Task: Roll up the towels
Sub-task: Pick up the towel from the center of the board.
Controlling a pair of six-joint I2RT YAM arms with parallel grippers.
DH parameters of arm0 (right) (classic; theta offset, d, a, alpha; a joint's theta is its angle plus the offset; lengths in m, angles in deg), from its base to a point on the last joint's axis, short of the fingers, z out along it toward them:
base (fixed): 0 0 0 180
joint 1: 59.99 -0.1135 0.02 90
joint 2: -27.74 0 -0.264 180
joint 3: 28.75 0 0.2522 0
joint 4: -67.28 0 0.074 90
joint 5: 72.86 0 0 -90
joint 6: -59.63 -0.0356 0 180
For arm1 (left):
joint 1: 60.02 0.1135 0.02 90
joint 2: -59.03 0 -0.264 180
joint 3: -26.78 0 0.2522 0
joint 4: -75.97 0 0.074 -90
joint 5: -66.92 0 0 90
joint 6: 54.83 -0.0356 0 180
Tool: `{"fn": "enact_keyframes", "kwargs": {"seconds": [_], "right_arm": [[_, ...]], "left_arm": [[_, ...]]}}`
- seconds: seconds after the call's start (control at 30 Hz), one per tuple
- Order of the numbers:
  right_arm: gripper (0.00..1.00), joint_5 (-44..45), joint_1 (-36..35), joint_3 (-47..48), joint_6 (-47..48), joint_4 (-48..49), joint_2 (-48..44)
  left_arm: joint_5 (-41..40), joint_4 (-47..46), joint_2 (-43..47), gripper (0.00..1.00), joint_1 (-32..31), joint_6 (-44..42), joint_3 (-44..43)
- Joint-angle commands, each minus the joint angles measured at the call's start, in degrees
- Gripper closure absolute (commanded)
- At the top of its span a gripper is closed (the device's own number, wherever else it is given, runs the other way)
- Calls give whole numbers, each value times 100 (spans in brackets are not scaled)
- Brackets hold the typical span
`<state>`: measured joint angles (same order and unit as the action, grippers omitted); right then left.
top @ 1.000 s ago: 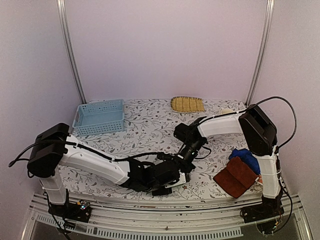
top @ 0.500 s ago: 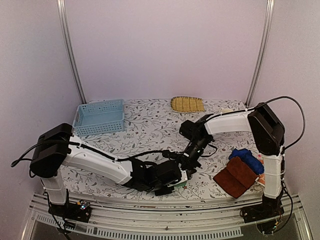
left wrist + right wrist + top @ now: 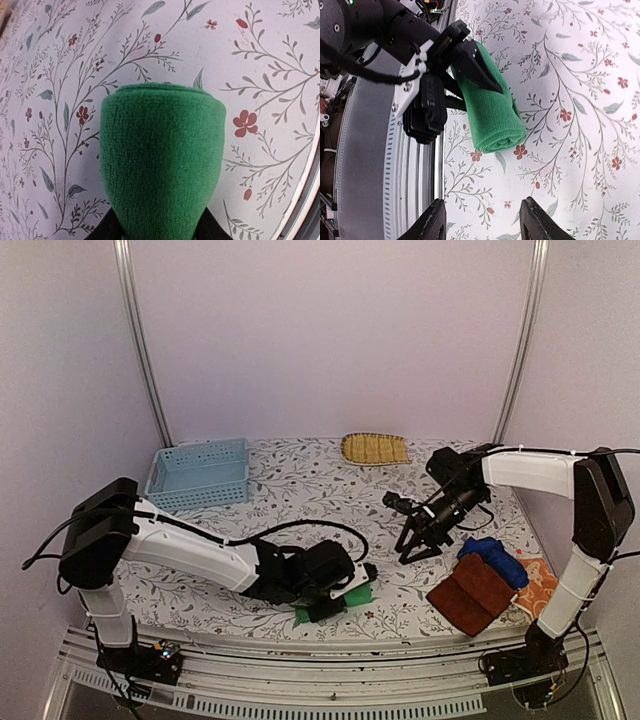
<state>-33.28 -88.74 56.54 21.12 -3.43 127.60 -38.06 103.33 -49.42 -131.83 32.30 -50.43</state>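
Right wrist view: bright green terry towel (image 3: 492, 115) lies rolled tight on floral-print counter (image 3: 580, 100) | left claw (image 3: 340, 592) clamped across the roll | right claw (image 3: 485, 212) open, empty, beyond the roll | step: first roll looks finished | next: carry the roll left, toward the pale blue basket

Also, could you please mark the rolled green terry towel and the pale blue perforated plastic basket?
Rolled green terry towel (image 3: 497, 112): right wrist view, mid-roll.
Pale blue perforated plastic basket (image 3: 197, 497): top external view, near wall.
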Motion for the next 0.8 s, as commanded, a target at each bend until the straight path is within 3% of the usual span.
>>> {"fn": "enact_keyframes", "kwargs": {"seconds": [0.0,0.33,0.77], "right_arm": [[48,-298,105,-331,-283,413,-41],[47,-324,229,-262,-319,477,-23],[48,-294,326,-331,-341,536,-32]], "left_arm": [[724,906,-198,100,325,371,216],[1286,872,599,100,1153,843,371],[1331,1268,1522,100,2911,1160,176]]}}
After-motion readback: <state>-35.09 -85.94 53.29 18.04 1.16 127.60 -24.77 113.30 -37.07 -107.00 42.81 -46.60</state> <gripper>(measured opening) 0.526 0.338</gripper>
